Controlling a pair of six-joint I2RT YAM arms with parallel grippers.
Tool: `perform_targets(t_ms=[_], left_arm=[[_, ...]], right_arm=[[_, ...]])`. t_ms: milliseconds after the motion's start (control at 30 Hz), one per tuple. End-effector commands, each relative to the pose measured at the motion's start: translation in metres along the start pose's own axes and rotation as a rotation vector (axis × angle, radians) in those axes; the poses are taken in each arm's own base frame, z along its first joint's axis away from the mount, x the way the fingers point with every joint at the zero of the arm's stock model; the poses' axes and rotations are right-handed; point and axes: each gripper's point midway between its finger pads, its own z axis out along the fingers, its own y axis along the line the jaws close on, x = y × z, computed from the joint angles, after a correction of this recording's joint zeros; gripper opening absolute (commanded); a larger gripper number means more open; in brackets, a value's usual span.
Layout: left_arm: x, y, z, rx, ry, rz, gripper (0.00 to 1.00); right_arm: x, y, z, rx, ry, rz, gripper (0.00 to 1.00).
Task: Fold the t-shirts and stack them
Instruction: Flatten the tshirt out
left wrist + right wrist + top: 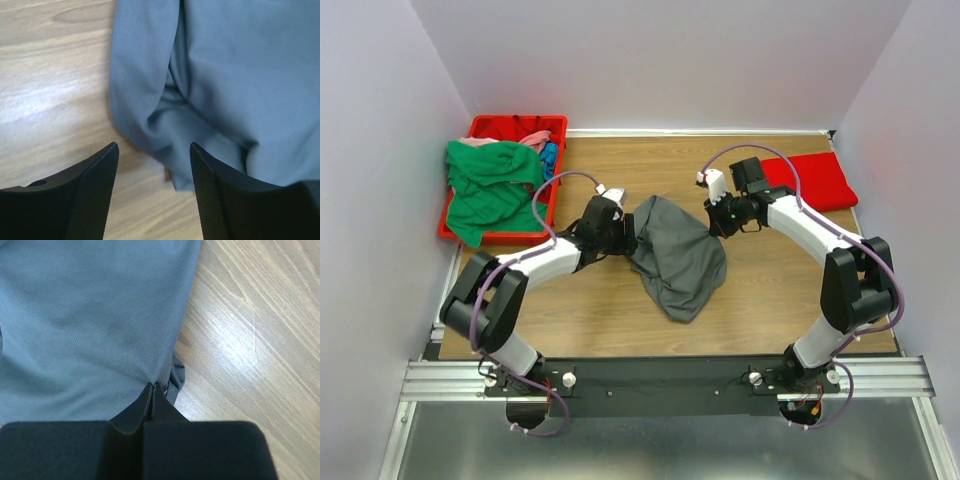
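You have the red t-shirt (815, 180) folded at the table's far right corner. The dark grey t-shirt (675, 255) lies crumpled, with the right gripper (152, 390) pinching it and the left gripper (154, 165) parted. The green t-shirt (490, 185) and the others wait in the red bin (500, 124).

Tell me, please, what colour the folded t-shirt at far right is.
The t-shirt is bright red; top external view.

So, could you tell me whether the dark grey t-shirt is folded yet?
Not folded: the dark grey t-shirt lies bunched and creased on the table.
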Motion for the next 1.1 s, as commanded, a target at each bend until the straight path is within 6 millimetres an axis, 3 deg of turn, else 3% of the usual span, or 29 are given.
perform_targets(t_ms=[0,133,400,500,600,667,700,900,1000,1033,1067], left_arm=[[-0.01,-0.006,0.015,-0.003,0.009,0.042,0.63],[-0.009,0.01,0.029,-0.105,0.023,0.066,0.56],[-0.021,0.018,0.035,-0.176,0.033,0.12,0.08],[-0.038,0.022,0.022,-0.218,-0.005,0.143,0.0],[-0.068,0.02,0.001,-0.252,-0.081,0.173,0.0],[-0.1,0.015,-0.026,-0.264,-0.173,0.188,0.0],[-0.104,0.016,-0.027,-0.276,-0.181,0.194,0.0],[-0.178,0.013,-0.1,-0.304,-0.418,0.215,0.0],[-0.221,0.009,-0.145,-0.317,-0.566,0.208,0.0],[-0.242,0.008,-0.171,-0.326,-0.642,0.206,0.0],[-0.246,0.01,-0.178,-0.333,-0.662,0.212,0.0]], right_arm=[[-0.003,0.0,-0.008,0.004,-0.025,-0.008,0.0],[-0.003,0.001,-0.009,0.001,-0.029,-0.008,0.0],[-0.011,-0.003,-0.016,0.022,-0.049,-0.021,0.0],[-0.023,-0.008,-0.025,0.057,-0.075,-0.039,0.0],[-0.044,-0.02,-0.045,0.129,-0.113,-0.088,0.0],[-0.058,-0.032,-0.064,0.207,-0.125,-0.135,0.0],[-0.065,-0.034,-0.068,0.214,-0.14,-0.139,0.01],[-0.113,-0.061,-0.119,0.397,-0.215,-0.238,0.0],[-0.155,-0.08,-0.159,0.531,-0.285,-0.276,0.0],[-0.174,-0.087,-0.182,0.595,-0.325,-0.286,0.0],[-0.185,-0.089,-0.194,0.622,-0.352,-0.29,0.01]])
